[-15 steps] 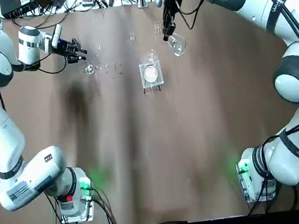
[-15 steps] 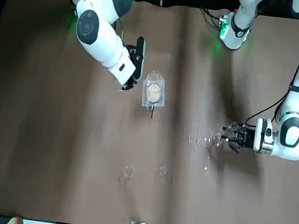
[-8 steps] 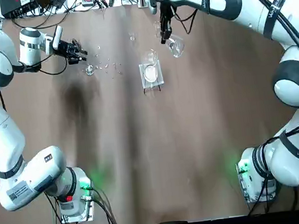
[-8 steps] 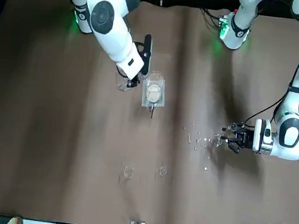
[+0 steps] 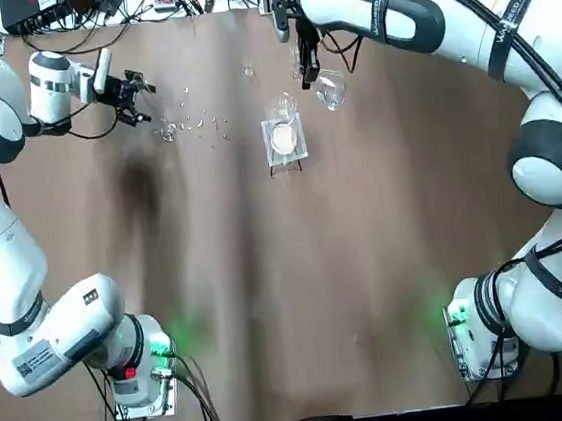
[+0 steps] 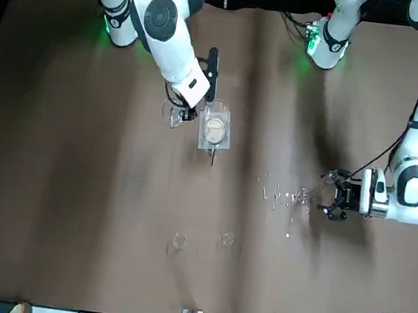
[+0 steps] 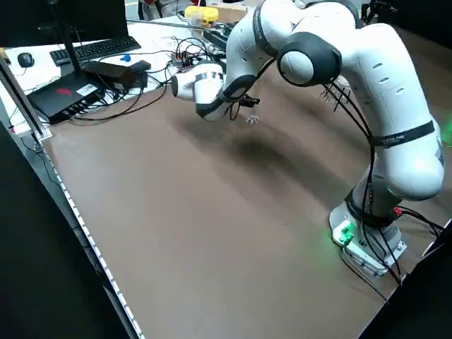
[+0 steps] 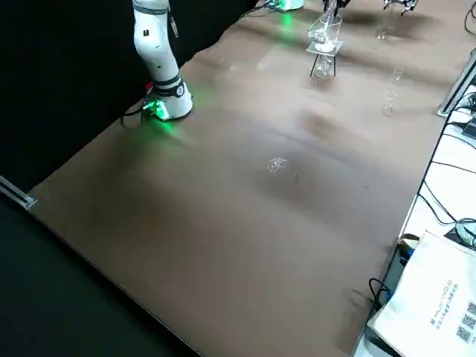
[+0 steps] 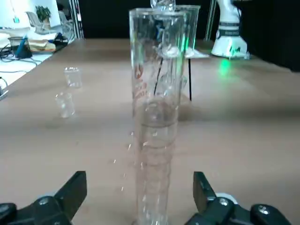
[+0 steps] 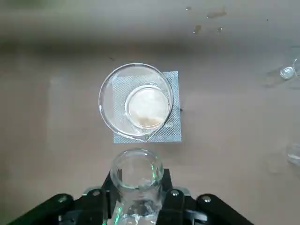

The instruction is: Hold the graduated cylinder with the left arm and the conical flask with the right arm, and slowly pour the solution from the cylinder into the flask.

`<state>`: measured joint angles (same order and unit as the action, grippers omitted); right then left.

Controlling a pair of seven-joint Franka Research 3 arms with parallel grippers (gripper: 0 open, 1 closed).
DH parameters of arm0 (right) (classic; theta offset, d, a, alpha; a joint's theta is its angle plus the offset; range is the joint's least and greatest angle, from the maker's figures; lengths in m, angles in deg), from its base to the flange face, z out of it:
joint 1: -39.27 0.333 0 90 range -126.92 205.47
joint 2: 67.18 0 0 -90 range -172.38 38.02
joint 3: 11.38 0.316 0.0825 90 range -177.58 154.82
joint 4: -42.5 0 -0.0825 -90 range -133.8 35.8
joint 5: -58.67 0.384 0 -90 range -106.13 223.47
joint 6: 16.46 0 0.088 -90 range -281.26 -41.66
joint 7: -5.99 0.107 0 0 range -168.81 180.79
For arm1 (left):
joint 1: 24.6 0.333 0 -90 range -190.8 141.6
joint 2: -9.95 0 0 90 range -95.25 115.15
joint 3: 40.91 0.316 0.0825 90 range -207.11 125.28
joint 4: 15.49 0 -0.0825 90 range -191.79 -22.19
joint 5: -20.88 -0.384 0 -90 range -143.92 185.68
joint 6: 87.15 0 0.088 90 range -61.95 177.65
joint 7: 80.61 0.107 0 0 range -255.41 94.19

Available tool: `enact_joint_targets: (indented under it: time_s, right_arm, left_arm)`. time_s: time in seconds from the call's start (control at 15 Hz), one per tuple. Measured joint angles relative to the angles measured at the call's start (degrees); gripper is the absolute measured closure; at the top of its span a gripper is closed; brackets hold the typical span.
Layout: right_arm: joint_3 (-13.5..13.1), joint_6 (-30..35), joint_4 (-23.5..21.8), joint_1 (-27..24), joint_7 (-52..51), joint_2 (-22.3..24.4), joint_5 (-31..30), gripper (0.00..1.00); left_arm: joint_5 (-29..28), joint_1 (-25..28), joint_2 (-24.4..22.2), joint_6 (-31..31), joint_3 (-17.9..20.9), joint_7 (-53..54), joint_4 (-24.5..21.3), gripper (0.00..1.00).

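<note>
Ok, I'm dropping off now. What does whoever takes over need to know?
Left gripper: open, level with the slim clear glass graduated cylinder, not gripping it. The cylinder stands upright on the brown table with liquid in it.
Right gripper: shut on the neck of the small clear conical flask, beside the wide clear beaker on its white square stand.
Done: flask gripped.
Left: back away from the cylinder, just let go.
</note>
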<state>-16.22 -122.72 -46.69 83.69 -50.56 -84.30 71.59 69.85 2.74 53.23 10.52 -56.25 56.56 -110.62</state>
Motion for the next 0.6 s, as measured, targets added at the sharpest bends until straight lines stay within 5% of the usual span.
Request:
enact_joint_targets:
  time_s: [0.27,0.6]
  right_arm:
    - [0.0,-0.1,0.1,0.8,0.4,-0.1,-2.7,0.60]
    - [0.0,-0.3,0.4,2.2,1.9,-0.3,-5.3,0.60]
  left_arm:
    - [-5.8,2.3,-2.0,-0.1,0.1,-0.7,5.1,0.00]
    - [-12.3,1.8,-11.6,-1.5,-1.2,-11.1,7.6,0.00]
